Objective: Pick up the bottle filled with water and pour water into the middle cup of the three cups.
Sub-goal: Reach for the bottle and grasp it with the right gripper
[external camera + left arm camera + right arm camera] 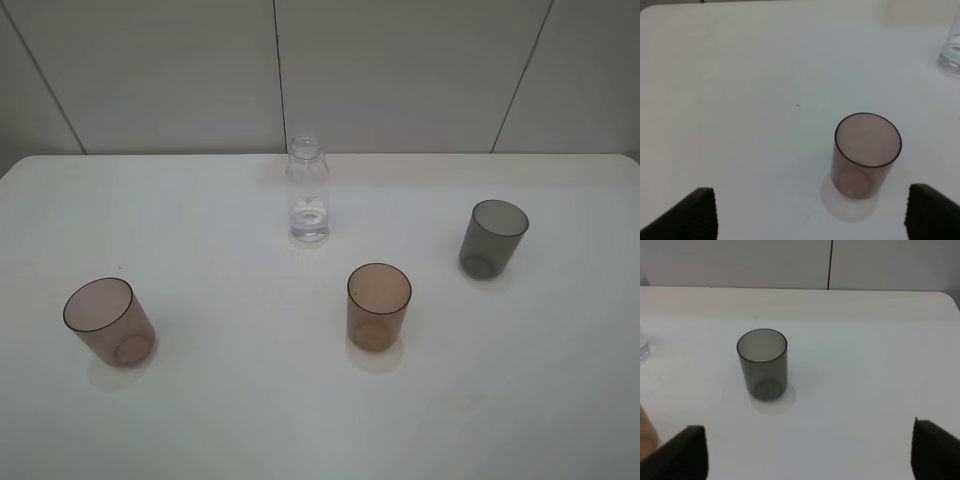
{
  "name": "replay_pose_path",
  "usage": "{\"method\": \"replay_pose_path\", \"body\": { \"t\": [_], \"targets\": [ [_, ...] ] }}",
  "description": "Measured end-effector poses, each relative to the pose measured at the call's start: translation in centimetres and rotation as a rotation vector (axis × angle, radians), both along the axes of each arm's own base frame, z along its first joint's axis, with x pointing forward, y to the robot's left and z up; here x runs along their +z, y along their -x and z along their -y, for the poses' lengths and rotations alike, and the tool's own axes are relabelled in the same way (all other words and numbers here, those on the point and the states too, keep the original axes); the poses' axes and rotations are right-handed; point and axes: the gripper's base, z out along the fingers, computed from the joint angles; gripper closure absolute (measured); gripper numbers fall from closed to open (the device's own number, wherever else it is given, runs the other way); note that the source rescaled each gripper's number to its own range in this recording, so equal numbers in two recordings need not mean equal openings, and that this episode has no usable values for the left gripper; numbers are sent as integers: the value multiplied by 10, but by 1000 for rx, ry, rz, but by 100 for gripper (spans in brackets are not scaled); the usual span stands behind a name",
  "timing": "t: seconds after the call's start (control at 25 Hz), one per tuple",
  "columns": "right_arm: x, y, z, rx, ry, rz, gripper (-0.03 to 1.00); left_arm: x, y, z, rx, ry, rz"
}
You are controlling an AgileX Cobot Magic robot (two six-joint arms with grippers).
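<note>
On the white table (220, 420), seen from overhead, left to right:

- Pink cup (108, 322): near the left front, upright, mouth up.
- Bottle (308, 190): upright toward the far edge, just left of centre. Uncapped, plain clear plastic, shallow water in the bottom.
- Amber cup (378, 306): the middle one, upright. It stands nearer the front than the bottle, slightly to its right and well apart from it.
- Grey cup (492, 238): furthest right, upright, between bottle and amber cup in depth.

All four stand apart, none touching. Pale panelled wall (400, 70) with dark seams runs behind the table.

Left wrist view: left gripper (812, 215) has its jaws spread wide, dark ribbed fingers (690, 217) far apart and clamped on nothing. Pink cup stands ahead of them, inside the gap line, untouched. Bottle base shows partly, cut off by the frame.

Right wrist view: right gripper (810, 452) is likewise wide apart and holds nothing. Grey cup stands ahead of it, clear of both fingers. Slivers of bottle and amber cup are cut off by the frame.
</note>
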Motion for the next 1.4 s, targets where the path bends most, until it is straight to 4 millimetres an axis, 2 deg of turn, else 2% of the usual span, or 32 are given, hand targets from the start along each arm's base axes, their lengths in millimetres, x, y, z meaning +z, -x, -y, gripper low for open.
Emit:
{"method": "replay_pose_path", "body": {
  "t": [1.08,1.24,1.4],
  "targets": [
    [0,0,0,0,0,-2,9,0,0,0,0,0,0],
    [0,-15,-1,14,-26,-93,9,0,0,0,0,0,0],
    [8,-48,-4,38,-89,-190,9,0,0,0,0,0,0]
  ]
}}
